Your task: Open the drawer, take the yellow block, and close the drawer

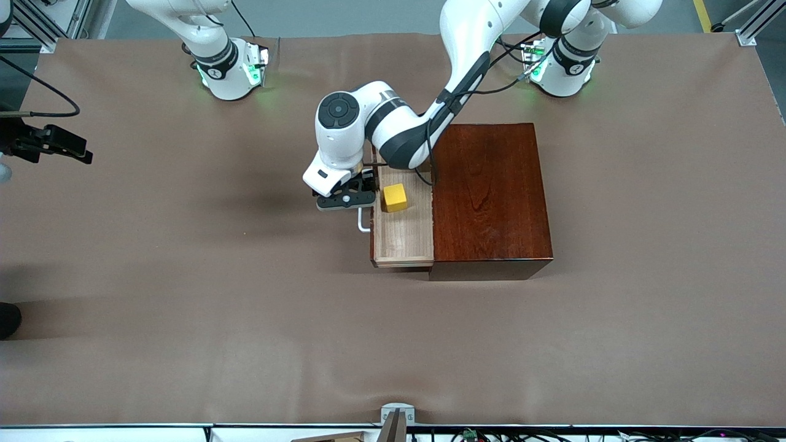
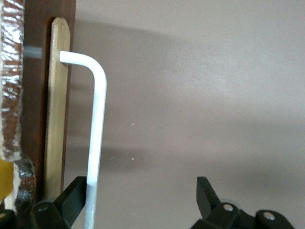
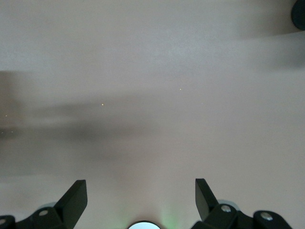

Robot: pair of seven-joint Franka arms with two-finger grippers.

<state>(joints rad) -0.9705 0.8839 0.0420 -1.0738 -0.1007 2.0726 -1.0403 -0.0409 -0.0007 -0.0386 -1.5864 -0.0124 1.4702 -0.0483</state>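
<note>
Front view: glossy reddish-brown wooden box (image 1: 488, 196), pale drawer (image 1: 405, 236) out, small yellow cube (image 1: 395, 197) inside, just beside the left gripper (image 1: 346, 197), fingers apart around the white bar handle (image 2: 96, 138); right gripper (image 3: 141, 200) waits, spread.

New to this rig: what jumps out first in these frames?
The yellow block stands out, sitting in the pulled-out drawer of the dark wooden box mid-table. The left end effector is at the drawer's white handle, fingers spread with the bar between them. The right end effector waits open over bare table at its own end.
</note>
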